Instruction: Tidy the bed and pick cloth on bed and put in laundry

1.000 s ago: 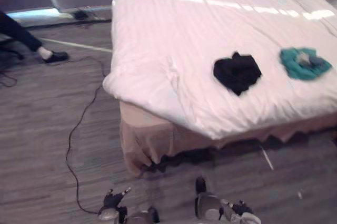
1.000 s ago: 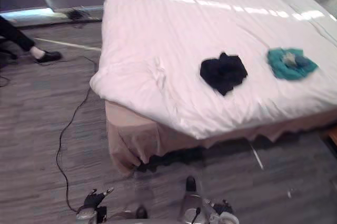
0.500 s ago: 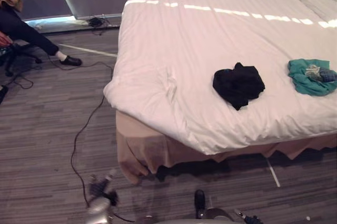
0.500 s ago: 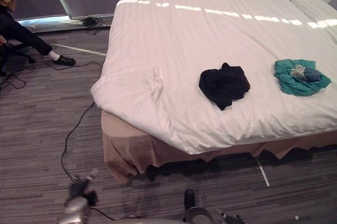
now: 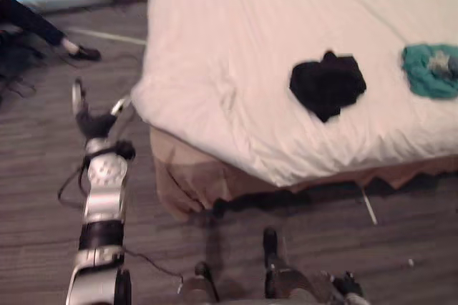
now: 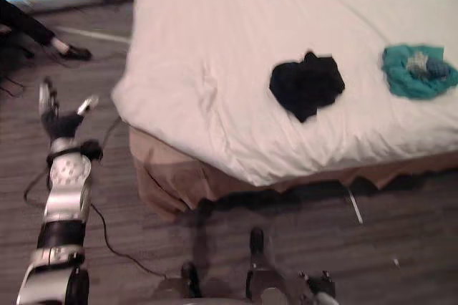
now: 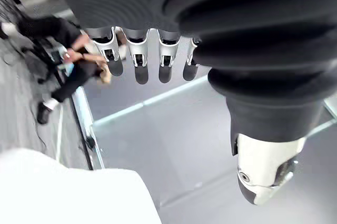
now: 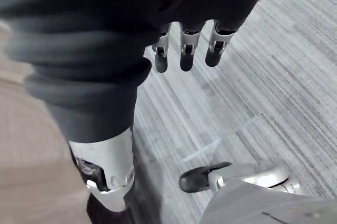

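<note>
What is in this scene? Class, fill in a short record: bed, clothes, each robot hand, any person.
bed: white cover, wrinkled near its corner
clothes: black cloth and teal cloth lying apart on the bed
left hand: open, empty, over the floor beside the bed's corner
right hand: open, empty, low over the floor
person: leg and shoe on the floor beyond the left hand

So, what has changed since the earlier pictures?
The left robot hand has risen from low by the floor to near the corner of the bed, open and holding nothing. The black cloth and the teal cloth lie on the bed as before. The right robot hand stays low, open.
</note>
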You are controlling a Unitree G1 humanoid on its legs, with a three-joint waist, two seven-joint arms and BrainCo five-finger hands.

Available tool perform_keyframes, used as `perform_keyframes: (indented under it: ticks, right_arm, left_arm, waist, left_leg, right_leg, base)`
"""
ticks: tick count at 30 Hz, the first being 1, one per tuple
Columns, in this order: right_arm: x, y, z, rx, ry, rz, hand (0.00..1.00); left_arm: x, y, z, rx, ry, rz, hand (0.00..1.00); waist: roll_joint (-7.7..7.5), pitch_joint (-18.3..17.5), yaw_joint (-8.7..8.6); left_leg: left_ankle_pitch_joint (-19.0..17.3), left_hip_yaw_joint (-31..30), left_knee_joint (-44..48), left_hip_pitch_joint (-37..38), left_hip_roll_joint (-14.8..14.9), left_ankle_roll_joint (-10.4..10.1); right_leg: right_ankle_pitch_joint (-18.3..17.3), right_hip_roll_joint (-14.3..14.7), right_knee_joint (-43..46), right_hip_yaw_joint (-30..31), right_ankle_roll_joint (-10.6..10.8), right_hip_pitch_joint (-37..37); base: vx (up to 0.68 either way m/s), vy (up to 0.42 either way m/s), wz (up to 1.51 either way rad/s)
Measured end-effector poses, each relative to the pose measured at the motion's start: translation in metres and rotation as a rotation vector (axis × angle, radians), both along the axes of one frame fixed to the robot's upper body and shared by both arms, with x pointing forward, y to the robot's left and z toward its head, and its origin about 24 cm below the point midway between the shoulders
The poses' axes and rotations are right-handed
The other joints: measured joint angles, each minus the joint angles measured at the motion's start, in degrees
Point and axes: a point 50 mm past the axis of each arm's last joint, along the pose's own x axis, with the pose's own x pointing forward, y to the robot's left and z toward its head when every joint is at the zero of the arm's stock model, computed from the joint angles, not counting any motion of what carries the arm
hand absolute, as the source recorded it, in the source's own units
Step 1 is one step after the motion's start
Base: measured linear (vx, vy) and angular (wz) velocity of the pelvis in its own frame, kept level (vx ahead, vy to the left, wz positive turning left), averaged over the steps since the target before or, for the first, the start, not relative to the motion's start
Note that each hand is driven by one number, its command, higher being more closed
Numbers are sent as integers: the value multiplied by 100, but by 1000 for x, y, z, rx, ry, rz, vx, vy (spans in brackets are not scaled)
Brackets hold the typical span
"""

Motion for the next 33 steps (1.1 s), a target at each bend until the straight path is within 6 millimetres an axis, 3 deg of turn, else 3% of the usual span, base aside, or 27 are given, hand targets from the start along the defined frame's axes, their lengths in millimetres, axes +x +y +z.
perform_keyframes:
  ticks: [5, 6, 9, 13, 16, 19, 22, 24, 25, 26, 28, 29, 31, 33]
  right_arm:
    - [40, 0, 17, -44, -128, 33, 0]
    - [46, 1, 20, -47, -144, 41, 0]
    - [54, 5, 22, -51, -161, 59, 0]
    - [52, 4, 21, -45, -152, 32, 0]
    - [55, -1, 23, -47, -165, 21, 0]
    - [70, -18, 38, -82, -235, 0, 0]
    - [84, -45, 67, -164, -349, -30, 0]
    - [91, -67, 94, -243, -451, -61, 0]
    - [91, -79, 108, -288, -497, -84, 0]
    - [91, -86, 116, -314, -518, -99, 0]
    - [79, -119, 141, -447, -545, -160, 0]
    - [76, -126, 145, -475, -541, -169, 0]
    - [75, -140, 158, -560, -524, -173, 0]
    - [78, -144, 166, -610, -517, -145, 0]
  left_arm:
    - [40, -12, 61, 143, -17, -6, 0]
    - [46, -10, 68, 171, -2, 7, 100]
    - [56, -4, 77, 241, 77, 44, 100]
    - [63, 4, 64, 337, 215, 89, 100]
    - [67, 6, 70, 438, 285, 110, 100]
    - [68, 6, 66, 543, 368, 98, 100]
    - [64, 8, 42, 563, 432, 70, 100]
    - [51, 14, 13, 542, 452, 57, 100]
    - [41, 18, -4, 526, 465, 52, 0]
    - [34, 21, -16, 512, 483, 51, 0]
    - [5, 29, -70, 372, 567, 46, 0]
    - [-6, 33, -87, 325, 602, 54, 0]
    - [-54, 47, -149, 164, 764, 105, 0]
    - [-87, 50, -181, 55, 843, 145, 0]
  waist:
    - [-54, 594, -240]
    - [-77, 678, -321]
    - [-136, 830, -442]
    - [-135, 945, -439]
    - [-134, 946, -425]
    - [-133, 946, -418]
    - [-120, 952, -407]
    - [-95, 943, -399]
    - [-78, 936, -397]
    - [-65, 928, -388]
    - [84, 750, -254]
    - [125, 664, -236]
    - [261, 369, -141]
    - [294, 211, -75]
  left_leg:
    - [-7, 136, 269, -619, -11, 14]
    - [-13, 159, 319, -727, -10, 22]
    - [-33, 272, 408, -927, 5, 49]
    - [-175, 406, 590, -1015, 89, 54]
    - [-296, 431, 763, -1059, 112, 103]
    - [-470, 493, 973, -1060, 133, 152]
    - [-594, 552, 1067, -922, 156, 179]
    - [-615, 552, 1030, -698, 156, 181]
    - [-613, 522, 967, -558, 141, 180]
    - [-608, 487, 927, -473, 123, 177]
    - [-598, 363, 753, -196, 37, 166]
    - [-590, 315, 699, -153, 4, 160]
    - [-532, 202, 471, 126, -65, 140]
    - [-482, 108, 315, 276, -125, 141]
  right_leg:
    - [220, 0, 1, 323, 68, -694]
    - [248, 8, 1, 390, 82, -794]
    - [302, 24, 1, 518, 146, -1031]
    - [314, 66, 2, 630, 160, -1114]
    - [340, 59, 3, 686, 188, -1101]
    - [374, 38, 3, 773, 236, -1047]
    - [351, 30, 3, 808, 273, -864]
    - [303, 33, 3, 757, 331, -649]
    - [283, 33, 3, 720, 346, -524]
    - [267, 36, 3, 709, 346, -435]
    - [169, 22, 1, 606, 288, -173]
    - [139, 7, 1, 562, 251, -127]
    - [58, -31, 1, 426, 257, 110]
    - [2, -45, -1, 359, 247, 265]
  base:
    - [-87, 7, -23]
    - [-83, 36, -15]
    - [-54, 34, -15]
    - [-26, 45, -15]
    - [-20, 65, -6]
    - [-37, 85, -15]
    - [-23, 74, -12]
    - [11, 36, -5]
    - [0, 0, 0]
    - [31, 25, 12]
    - [23, 26, 18]
    - [29, 24, 29]
    - [51, 30, 27]
    - [16, 20, 24]
